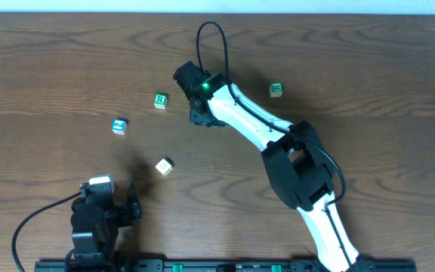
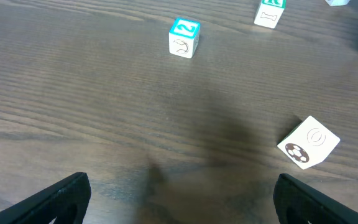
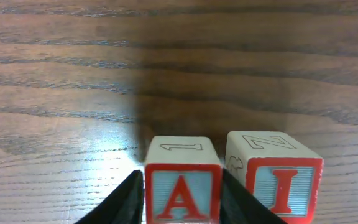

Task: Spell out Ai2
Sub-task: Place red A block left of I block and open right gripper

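Observation:
In the right wrist view my right gripper is partly open around the red "A" cube, one finger on each side. The red "I" cube stands just to its right, with a finger between the two. In the overhead view the right gripper covers both cubes. The blue "2" cube lies apart at the left and also shows in the left wrist view. My left gripper is open and empty, above the table near the front edge.
A green "R" cube lies left of the right gripper, also in the left wrist view. Another green-lettered cube lies to the right. A pale cube with black drawings lies ahead of the left gripper.

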You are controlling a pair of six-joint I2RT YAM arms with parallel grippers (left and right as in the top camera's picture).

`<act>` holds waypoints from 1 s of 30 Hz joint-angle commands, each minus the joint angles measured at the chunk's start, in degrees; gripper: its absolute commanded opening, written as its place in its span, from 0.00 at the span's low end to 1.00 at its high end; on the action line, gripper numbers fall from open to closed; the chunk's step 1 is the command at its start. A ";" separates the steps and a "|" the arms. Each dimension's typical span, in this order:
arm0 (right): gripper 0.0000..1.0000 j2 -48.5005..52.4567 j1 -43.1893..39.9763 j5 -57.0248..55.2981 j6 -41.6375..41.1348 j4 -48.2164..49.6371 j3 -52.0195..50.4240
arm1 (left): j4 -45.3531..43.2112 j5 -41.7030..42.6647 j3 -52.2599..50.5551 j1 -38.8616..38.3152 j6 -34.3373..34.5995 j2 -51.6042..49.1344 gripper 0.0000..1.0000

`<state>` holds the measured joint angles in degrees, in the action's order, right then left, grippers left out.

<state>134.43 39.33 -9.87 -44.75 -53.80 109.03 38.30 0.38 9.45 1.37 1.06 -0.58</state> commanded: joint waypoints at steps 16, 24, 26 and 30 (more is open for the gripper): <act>0.40 0.63 -0.33 -2.82 1.77 2.08 0.72 | 0.44 -0.79 -0.46 0.22 -0.24 0.37 0.95; 0.42 0.63 -0.44 -4.81 2.19 4.22 0.72 | 0.44 -0.79 -0.46 0.22 -0.24 0.37 0.95; 0.42 0.63 -0.50 -5.62 2.93 4.98 0.72 | 0.44 -0.79 -0.46 0.22 -0.24 0.37 0.95; 0.45 0.63 -1.16 -6.86 3.74 6.93 0.72 | 0.44 -0.79 -0.46 0.22 -0.24 0.37 0.95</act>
<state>134.43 39.11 -14.06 -42.26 -47.51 109.03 38.30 0.38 9.45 1.37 1.06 -0.58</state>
